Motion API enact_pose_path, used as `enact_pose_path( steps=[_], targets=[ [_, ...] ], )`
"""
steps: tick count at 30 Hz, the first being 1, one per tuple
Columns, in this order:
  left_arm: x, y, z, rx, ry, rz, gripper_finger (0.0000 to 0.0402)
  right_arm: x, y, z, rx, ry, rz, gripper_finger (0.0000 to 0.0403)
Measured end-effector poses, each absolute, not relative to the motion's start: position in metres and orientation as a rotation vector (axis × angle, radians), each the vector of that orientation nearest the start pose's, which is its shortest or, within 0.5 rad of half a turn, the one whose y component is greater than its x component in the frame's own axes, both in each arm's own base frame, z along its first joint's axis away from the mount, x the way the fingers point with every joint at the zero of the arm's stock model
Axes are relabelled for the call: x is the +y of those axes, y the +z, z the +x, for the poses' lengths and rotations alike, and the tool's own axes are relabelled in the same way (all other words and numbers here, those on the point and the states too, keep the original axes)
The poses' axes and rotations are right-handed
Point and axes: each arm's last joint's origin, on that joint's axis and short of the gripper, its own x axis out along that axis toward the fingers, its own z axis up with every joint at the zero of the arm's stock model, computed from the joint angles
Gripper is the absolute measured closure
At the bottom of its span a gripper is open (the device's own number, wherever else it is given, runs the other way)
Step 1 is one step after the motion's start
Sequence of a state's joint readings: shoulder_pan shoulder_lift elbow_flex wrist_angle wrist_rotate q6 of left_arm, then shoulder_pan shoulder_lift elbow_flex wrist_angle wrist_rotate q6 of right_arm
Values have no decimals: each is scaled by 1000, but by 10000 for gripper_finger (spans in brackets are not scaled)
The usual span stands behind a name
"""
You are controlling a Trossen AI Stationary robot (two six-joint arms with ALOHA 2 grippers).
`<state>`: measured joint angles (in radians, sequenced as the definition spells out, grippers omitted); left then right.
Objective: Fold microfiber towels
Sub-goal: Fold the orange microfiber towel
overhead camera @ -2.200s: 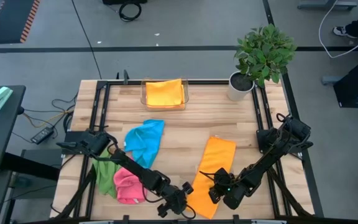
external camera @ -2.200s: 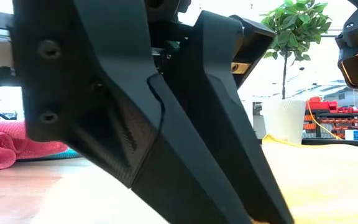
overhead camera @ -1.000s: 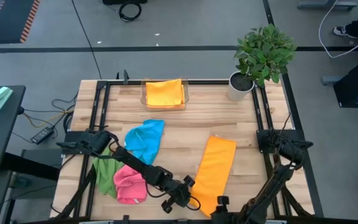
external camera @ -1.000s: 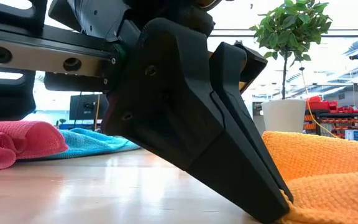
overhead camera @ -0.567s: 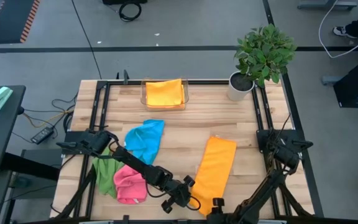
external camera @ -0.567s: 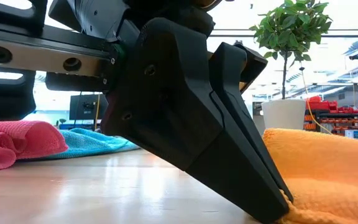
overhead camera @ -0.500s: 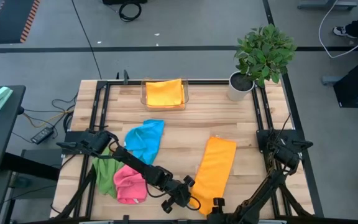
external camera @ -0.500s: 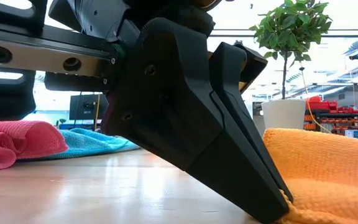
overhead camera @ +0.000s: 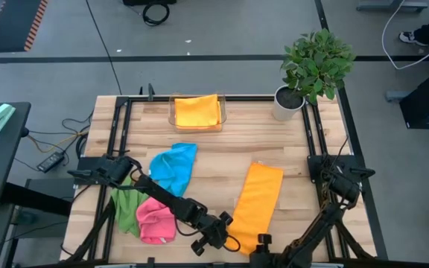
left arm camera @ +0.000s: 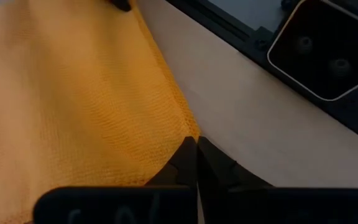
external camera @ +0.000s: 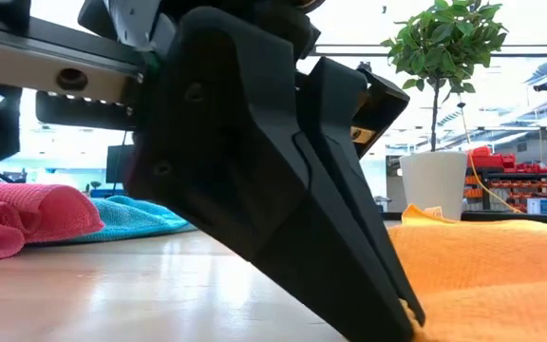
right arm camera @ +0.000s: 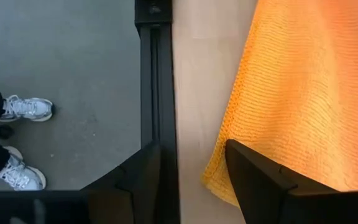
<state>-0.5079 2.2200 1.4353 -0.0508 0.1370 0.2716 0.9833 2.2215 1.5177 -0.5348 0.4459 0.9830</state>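
A: A pale wooden tabletop (overhead camera: 222,152) inside a black frame is seen from above, with grey floor around it and a potted plant (overhead camera: 315,67) at the far right corner. A long orange towel (overhead camera: 258,205) is laid out right of centre, its near end at the near edge.

B: How are the arms placed?

A: The left gripper (overhead camera: 226,240) is clenched on the near left corner of that towel. The right gripper (overhead camera: 263,244) is held just beside the near right corner, its fingers (right arm camera: 257,177) spread and nothing gripped.

B: What could go wrong?

A: If the right fingers are closed off the edge, only one corner would be lifted and the fold would be skewed. A thin pinch on the left could also be lost under pull.

B: And the count?

A: Five towels are counted: two orange, one of them folded (overhead camera: 196,111) in a clear tray (overhead camera: 173,119) at the far edge, one blue (overhead camera: 172,170), one green (overhead camera: 125,208) and one pink (overhead camera: 153,220), heaped to the left.
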Motion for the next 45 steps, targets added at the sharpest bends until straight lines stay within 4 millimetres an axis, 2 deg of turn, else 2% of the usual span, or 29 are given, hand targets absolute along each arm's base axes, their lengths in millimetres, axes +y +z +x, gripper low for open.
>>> enact_pose_path(
  steps=[7, 25, 33, 37, 41, 45],
  targets=[
    [-227, 111, 400, 755, -734, 396, 397, 357, 111, 244, 1033, -65, 72, 224],
    [-227, 111, 399, 756, -737, 395, 398, 359, 110, 236, 1050, -78, 66, 305],
    [-227, 110, 399, 756, -738, 395, 398, 359, 110, 235, 1049, -98, 90, 390],
    [-227, 110, 399, 760, -734, 385, 399, 359, 110, 236, 1046, -111, 115, 396],
    [-228, 115, 398, 787, -739, 254, 400, 356, 124, 238, 1034, -134, 206, 398],
    [-229, 140, 395, 760, -739, 178, 400, 353, 162, 237, 976, -115, 324, 399]
  ],
)
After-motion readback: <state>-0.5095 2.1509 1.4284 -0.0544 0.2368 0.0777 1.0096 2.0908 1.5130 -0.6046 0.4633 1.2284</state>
